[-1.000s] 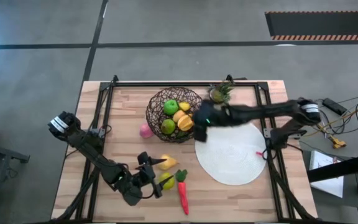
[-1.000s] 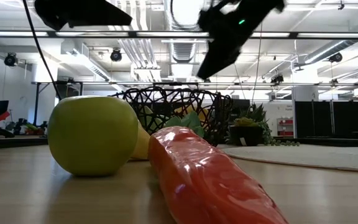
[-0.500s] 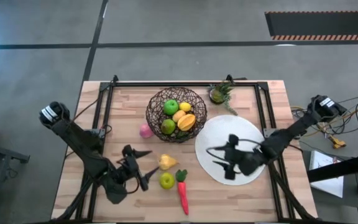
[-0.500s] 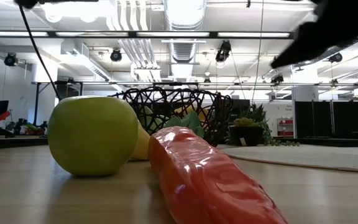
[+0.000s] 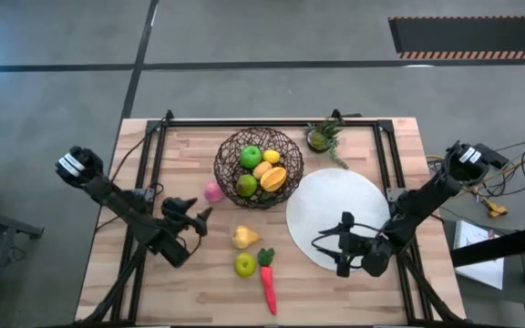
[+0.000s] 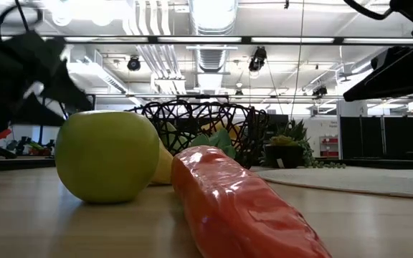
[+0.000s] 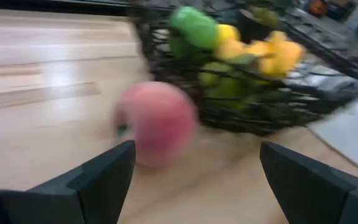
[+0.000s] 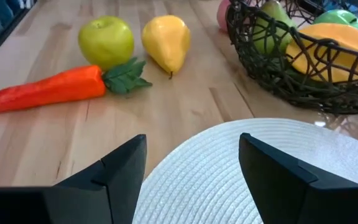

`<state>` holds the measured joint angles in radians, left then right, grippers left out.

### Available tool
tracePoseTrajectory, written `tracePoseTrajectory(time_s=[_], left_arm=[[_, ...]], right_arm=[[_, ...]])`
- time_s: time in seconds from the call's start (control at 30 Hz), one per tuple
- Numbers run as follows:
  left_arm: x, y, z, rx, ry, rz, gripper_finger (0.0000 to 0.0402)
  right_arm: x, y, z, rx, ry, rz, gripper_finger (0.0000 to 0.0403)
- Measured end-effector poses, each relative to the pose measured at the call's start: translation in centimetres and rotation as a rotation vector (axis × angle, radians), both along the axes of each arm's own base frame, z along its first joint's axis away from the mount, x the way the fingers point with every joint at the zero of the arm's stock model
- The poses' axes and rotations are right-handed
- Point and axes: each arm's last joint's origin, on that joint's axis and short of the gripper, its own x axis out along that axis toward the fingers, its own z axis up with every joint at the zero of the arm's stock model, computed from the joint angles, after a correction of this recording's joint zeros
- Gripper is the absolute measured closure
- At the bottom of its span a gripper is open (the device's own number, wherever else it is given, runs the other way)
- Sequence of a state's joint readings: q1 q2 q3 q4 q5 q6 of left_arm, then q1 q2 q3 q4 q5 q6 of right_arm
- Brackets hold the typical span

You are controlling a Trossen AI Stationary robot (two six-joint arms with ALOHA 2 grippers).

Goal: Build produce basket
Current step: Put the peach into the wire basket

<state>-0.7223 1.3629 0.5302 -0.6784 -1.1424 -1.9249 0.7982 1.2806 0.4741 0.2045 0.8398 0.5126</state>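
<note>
Left gripper (image 5: 190,214) open and empty, low over the wood. Just ahead of its fingers (image 7: 104,171), a pink fruit (image 7: 157,123); right behind that, touching or nearly so, the basket (image 7: 260,112) holding green and yellow produce. Right gripper (image 5: 333,248) open, empty, over the white plate (image 8: 241,180). Beyond its tips: yellow pear (image 8: 166,42), green apple (image 8: 106,41), red carrot (image 8: 45,90) loose on the table (image 5: 399,137).
</note>
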Motion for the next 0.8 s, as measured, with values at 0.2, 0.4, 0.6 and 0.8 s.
tracePoseTrajectory(time_s=[0.2, 0.4, 0.6, 0.8], left_arm=[[-0.6, 2.1, -2.0, 0.023, 0.011, 0.101, 0.0073], [0.1, 3.1, -2.9, 0.056, 0.036, 0.152, 0.0073], [1.7, 3.3, -3.3, 0.083, 0.060, 0.088, 0.0073], [2.6, 4.3, -3.3, 0.080, 0.111, 0.098, 0.0073]], right_arm=[[0.6, 0.3, -0.3, -0.034, 0.009, 0.005, 0.0168], [1.0, 0.7, -0.4, -0.072, 0.006, -0.007, 0.0168], [1.1, 0.8, -0.4, -0.091, 0.006, -0.006, 0.0168], [1.1, 0.8, -0.4, -0.100, 0.002, -0.015, 0.0168]])
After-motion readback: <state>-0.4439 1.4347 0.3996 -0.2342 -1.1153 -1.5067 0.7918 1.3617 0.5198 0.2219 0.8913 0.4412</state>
